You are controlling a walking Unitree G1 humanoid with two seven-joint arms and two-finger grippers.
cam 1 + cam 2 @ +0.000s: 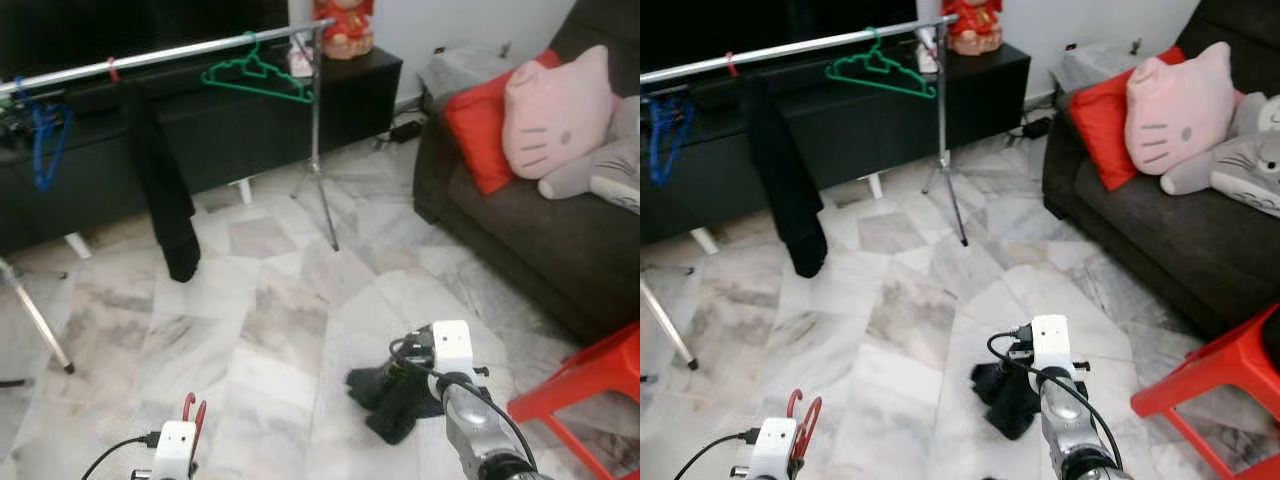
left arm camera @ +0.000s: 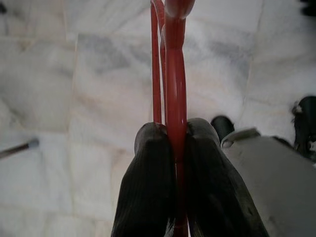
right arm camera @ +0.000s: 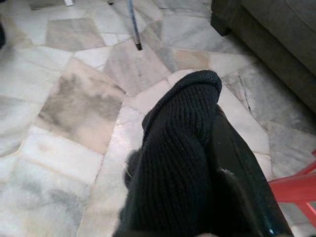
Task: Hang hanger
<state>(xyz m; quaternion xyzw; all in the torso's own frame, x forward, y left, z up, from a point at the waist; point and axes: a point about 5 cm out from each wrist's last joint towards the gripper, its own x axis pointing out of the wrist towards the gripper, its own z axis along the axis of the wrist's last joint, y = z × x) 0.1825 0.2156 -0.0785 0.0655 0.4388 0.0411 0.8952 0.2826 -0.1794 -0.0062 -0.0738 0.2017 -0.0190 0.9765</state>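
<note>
Fingers (image 2: 148, 197) pinching red hanger (image 2: 175, 98)

Left arm was low at the robot's left, wrist pointing forward and down. Left tool (image 2: 176, 148) had both fingers (image 2: 148, 182) pressed together on the red hanger (image 2: 173, 74), its loop sticking out past the tips. Right arm reached forward and down, silver forearm tilted. Right tool (image 3: 207, 163) was clamped on black knit cloth (image 3: 173, 163) draped over it.
</note>
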